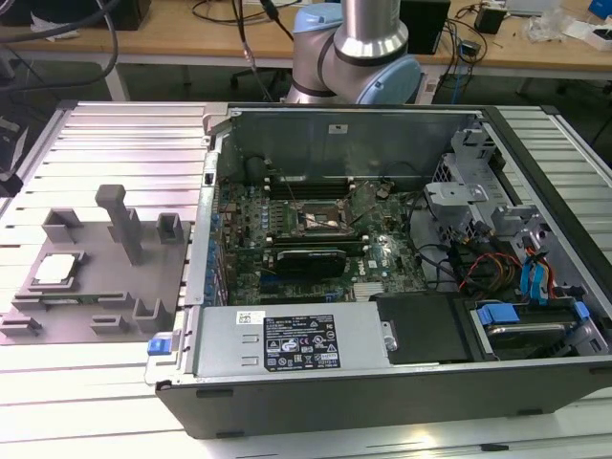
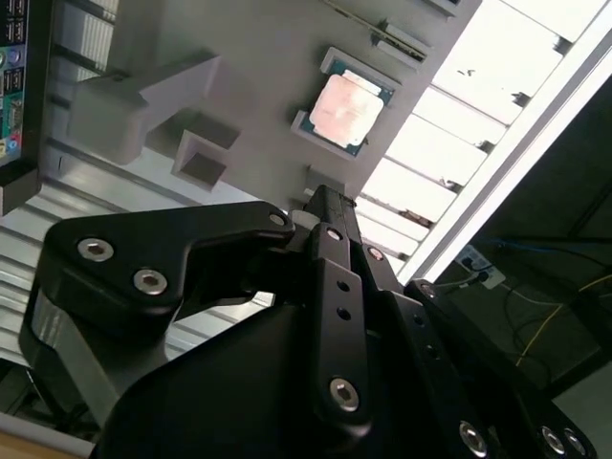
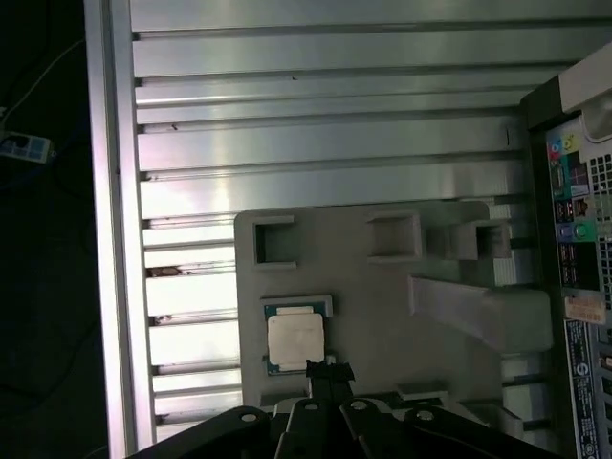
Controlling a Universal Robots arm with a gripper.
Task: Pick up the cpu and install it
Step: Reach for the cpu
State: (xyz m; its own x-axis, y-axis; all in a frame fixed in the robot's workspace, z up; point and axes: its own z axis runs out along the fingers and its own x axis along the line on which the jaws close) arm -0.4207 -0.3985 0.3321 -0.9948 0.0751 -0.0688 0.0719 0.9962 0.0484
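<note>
The cpu (image 1: 54,270) is a small square chip with a pale metal top. It lies flat in a shallow seat on the grey fixture plate (image 1: 105,287), at the exterior view's left. It also appears in both wrist views (image 2: 346,110) (image 3: 295,341). My gripper (image 3: 329,371) hangs above the fixture with its black fingers drawn together and nothing between them, its tip (image 2: 320,201) close beside the cpu in the picture but well above it. The dark socket frame (image 1: 322,222) sits on the motherboard inside the open computer case.
The open computer case (image 1: 382,382) fills the exterior view's middle and right, with cables, drive bays and a power supply inside. Grey upright blocks (image 1: 122,222) stand on the fixture plate near the cpu. The ribbed aluminium table (image 3: 325,115) surrounds the fixture.
</note>
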